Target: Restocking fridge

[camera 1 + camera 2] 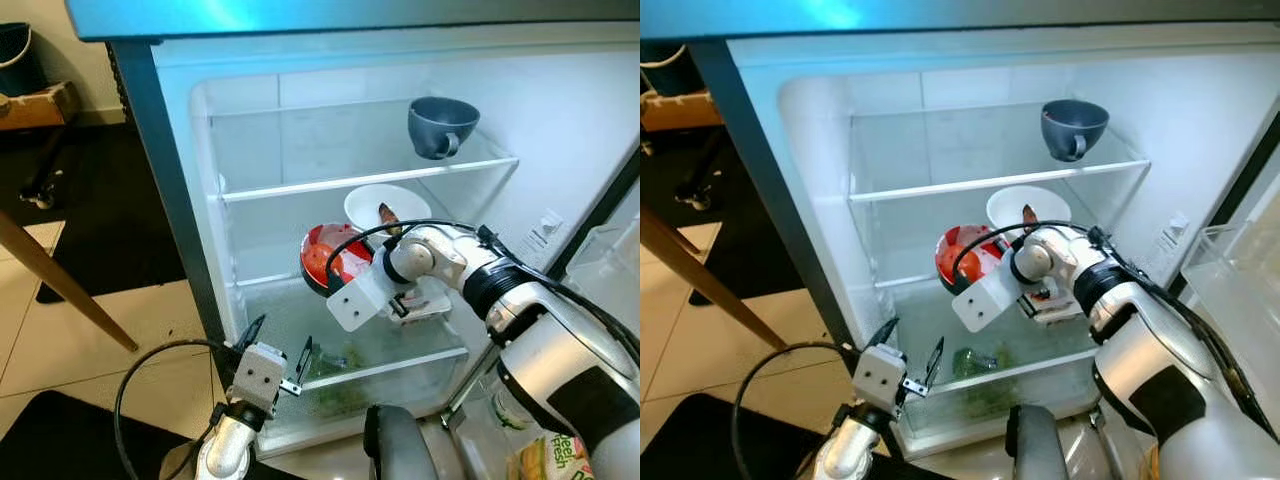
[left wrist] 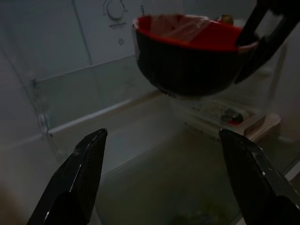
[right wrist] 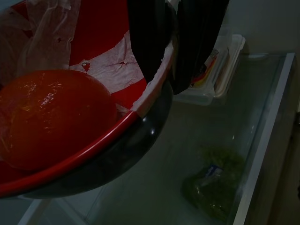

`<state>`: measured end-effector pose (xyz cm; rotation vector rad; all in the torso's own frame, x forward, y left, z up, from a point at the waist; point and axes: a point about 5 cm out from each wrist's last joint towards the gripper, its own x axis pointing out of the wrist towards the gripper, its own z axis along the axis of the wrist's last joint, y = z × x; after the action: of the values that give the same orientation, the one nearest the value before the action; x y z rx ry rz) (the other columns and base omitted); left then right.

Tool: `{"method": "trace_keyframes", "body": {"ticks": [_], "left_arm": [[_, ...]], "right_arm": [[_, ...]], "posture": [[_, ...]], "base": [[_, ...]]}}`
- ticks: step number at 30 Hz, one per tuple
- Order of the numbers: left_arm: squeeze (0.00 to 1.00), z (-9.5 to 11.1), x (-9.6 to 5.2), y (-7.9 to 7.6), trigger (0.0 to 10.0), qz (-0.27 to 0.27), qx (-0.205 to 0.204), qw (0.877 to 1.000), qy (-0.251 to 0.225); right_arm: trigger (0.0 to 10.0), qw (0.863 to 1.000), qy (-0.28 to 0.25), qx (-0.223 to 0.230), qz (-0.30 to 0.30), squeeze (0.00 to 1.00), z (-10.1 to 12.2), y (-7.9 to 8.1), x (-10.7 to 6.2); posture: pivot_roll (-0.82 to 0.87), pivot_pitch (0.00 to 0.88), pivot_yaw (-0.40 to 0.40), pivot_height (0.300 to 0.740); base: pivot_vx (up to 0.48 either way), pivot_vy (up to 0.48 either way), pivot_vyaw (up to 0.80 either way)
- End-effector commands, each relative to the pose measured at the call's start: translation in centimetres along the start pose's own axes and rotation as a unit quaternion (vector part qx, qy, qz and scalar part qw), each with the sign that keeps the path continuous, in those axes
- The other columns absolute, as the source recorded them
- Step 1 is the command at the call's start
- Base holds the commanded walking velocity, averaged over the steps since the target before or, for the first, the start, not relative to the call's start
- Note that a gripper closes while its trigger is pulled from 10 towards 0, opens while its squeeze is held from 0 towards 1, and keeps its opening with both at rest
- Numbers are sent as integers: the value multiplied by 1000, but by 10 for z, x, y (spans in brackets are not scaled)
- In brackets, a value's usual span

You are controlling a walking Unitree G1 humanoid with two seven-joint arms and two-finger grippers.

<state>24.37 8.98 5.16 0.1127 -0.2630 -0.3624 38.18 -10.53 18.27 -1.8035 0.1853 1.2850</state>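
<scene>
1. I'm holding the red-and-black bowl (image 1: 328, 262) inside the open fridge (image 1: 180, 200), above the lower glass shelf (image 1: 400, 345) and in front of the middle one. In the left wrist view its underside hangs clear of the glass, so I judge it is not yet set down.
2. The bowl is carrying a tomato (image 3: 51, 115) under loose plastic film (image 3: 51, 33). I'm treating it as a rigid, smooth bowl with a round load that can roll, so I'm keeping it level.
3. My right claw (image 3: 171, 47) is clamped on the bowl's rim, one finger inside and one outside. A rim pinch is the only hold I see here. The film tucked under the inner finger may make it slippery.
4. Just behind the bowl, a white bowl (image 1: 387, 207) with something brown in it is sitting toward the back of the fridge. A flat clear food tray (image 1: 425, 300) is lying on the lower shelf just beside my wrist.
5. Below the shelf, a bag of greens (image 3: 213, 185) is resting in the crisper drawer. A grey cup (image 1: 441, 126) is standing on the upper shelf, well apart.
6. My left claw (image 1: 278, 358) is hovering with fingers spread and empty in front of the crisper, low outside the fridge.
</scene>
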Motion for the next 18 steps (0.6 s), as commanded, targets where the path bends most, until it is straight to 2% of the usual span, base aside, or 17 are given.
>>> {"method": "trace_keyframes", "body": {"ticks": [1, 8, 18], "left_arm": [[0, -5, -7, -10, 10000, -1, -33, 999, 23], [0, -10, -17, -18, 10000, -2, -61, 997, 48], [0, -8, -21, -25, 10000, -20, -73, 996, 51]], "right_arm": [[10000, 1000, 3, -18, -10, 0, 2, -8, -3], [10000, 999, 3, -36, -20, 0, 5, -17, -6], [10000, 998, 6, -59, -36, 0, 13, -34, -10]], "posture": [[-23, 99, -53, 456], [-29, 107, -65, 456], [-21, 125, -77, 456]], "base": [[0, 0, 0], [0, 0, 0], [0, 0, 0]]}}
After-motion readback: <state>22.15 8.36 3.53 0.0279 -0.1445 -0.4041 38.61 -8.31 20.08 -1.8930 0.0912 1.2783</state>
